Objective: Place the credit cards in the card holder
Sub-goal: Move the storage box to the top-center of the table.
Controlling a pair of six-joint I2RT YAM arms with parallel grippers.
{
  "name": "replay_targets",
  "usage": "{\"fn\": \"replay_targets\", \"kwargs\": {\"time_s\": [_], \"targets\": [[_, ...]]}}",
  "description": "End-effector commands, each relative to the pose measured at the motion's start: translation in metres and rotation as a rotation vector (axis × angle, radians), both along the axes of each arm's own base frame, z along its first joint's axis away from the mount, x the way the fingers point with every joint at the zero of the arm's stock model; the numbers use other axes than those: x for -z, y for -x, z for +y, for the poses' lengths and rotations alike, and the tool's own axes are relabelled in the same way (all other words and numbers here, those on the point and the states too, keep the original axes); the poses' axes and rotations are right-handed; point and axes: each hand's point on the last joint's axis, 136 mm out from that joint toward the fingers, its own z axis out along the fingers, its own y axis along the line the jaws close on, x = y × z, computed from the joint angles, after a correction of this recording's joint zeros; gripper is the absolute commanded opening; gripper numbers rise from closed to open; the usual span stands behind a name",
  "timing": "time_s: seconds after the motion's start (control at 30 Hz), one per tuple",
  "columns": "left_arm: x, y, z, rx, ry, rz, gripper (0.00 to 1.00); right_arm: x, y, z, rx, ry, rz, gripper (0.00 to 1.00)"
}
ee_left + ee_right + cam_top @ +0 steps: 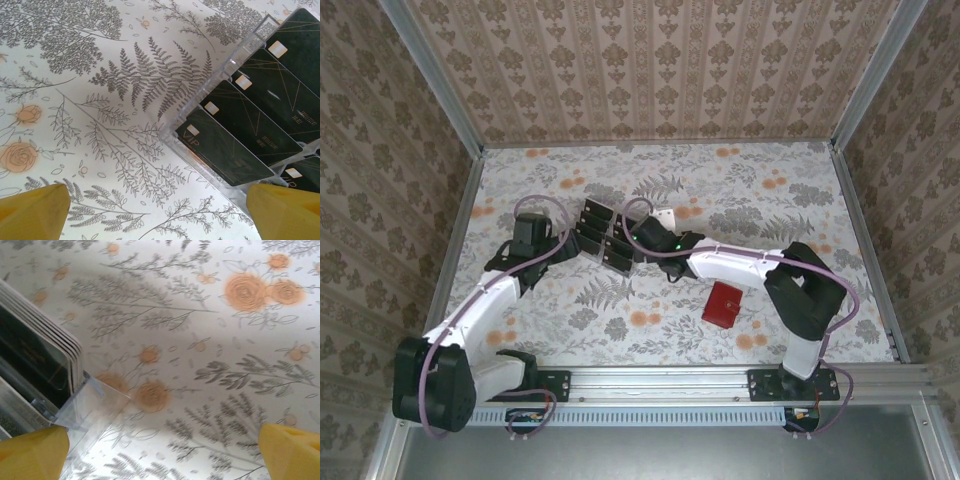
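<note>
- Yellow fingertips (32, 212) of the left gripper (159, 215) sit lowest in the left wrist view; jaws are spread wide with nothing between them; the gripper hangs over the floral table (75, 100), just left of the rack.
- Mid-table, the clear plastic rack (602, 238) stands between the two grippers; the credit cards (227, 150), black and alike, sit in its slots in two stepped, overlapping rows side by side.
- At the rack's right end hangs the right gripper (160, 455); jaws are wide and hold nothing; one fingertip is just beside the rack's clear corner.
- Further right, the card holder (724, 304) lies on the table, apparently folded shut, well apart from the rack.
- Judged step: taking a card from the rack; set the pads flat on one card's faces only; draw it out along its slot, not sideways; steady the rack with the free gripper; the card holder probably needs opening before insertion.
</note>
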Motion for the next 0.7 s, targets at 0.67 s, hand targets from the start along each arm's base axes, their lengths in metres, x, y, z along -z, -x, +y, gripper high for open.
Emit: {"fn": "replay_targets", "kwargs": {"time_s": [0.67], "targets": [[-0.018,-0.091,-0.034,0.062,0.031,-0.140,1.00,0.013,0.026,0.032,-0.160,-0.132,0.120,1.00]]}}
